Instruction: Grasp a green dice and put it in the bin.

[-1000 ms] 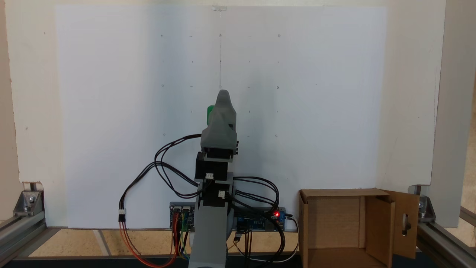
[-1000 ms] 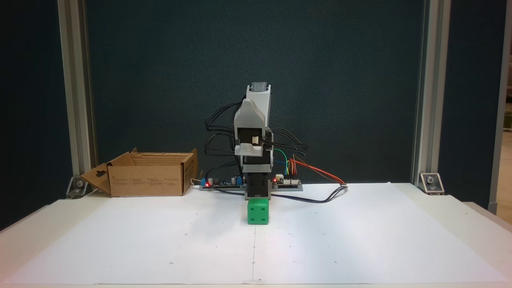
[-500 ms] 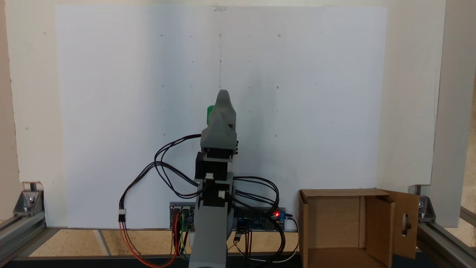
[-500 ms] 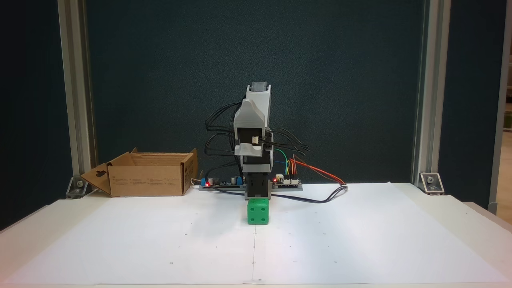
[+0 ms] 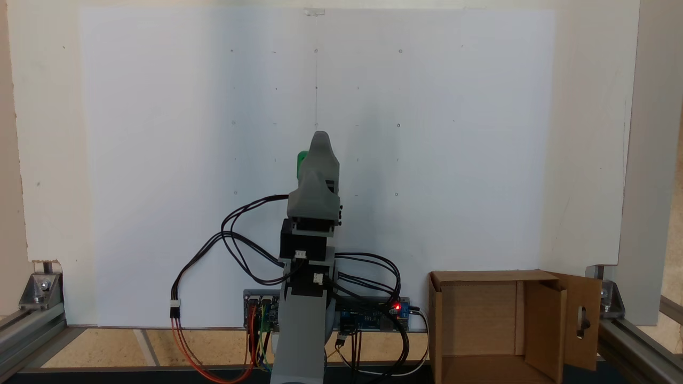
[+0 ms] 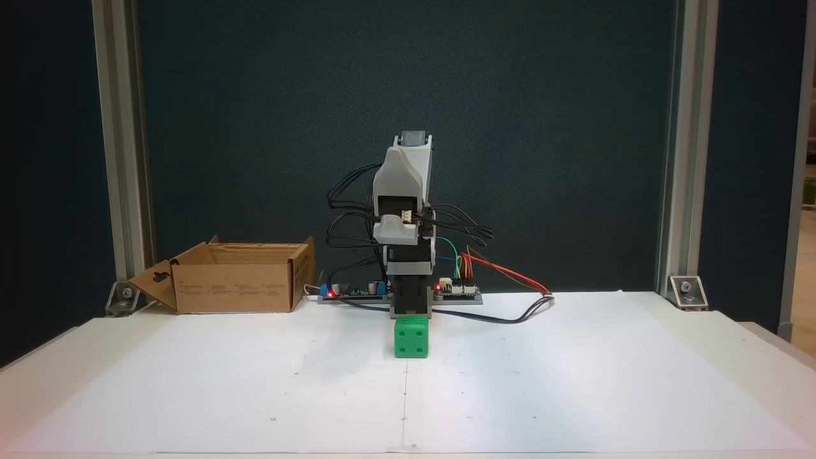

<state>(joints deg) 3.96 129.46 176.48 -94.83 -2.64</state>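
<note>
The green dice (image 6: 411, 337) sits on the white paper, just in front of the arm's base. In a fixed view only a green sliver of the dice (image 5: 301, 162) peeks out from behind the arm. The grey gripper (image 6: 398, 233) hangs folded high above the dice, well apart from it. In a fixed view the gripper (image 5: 319, 140) points away as one grey wedge, its jaws one behind the other. The bin (image 6: 236, 287), a brown cardboard box with open flaps, stands beside the base. It appears at the lower right as the bin (image 5: 475, 314) in a fixed view.
Circuit boards (image 6: 354, 291) with red lights, black cables and coloured wires (image 6: 510, 277) lie around the arm's base. Aluminium frame posts (image 6: 121, 153) stand at the table's corners. The white paper sheet (image 6: 574, 382) spreads out in front of the dice.
The gripper has tipped up slightly at the wrist, its tip rising a little. The dice and the bin have not moved.
</note>
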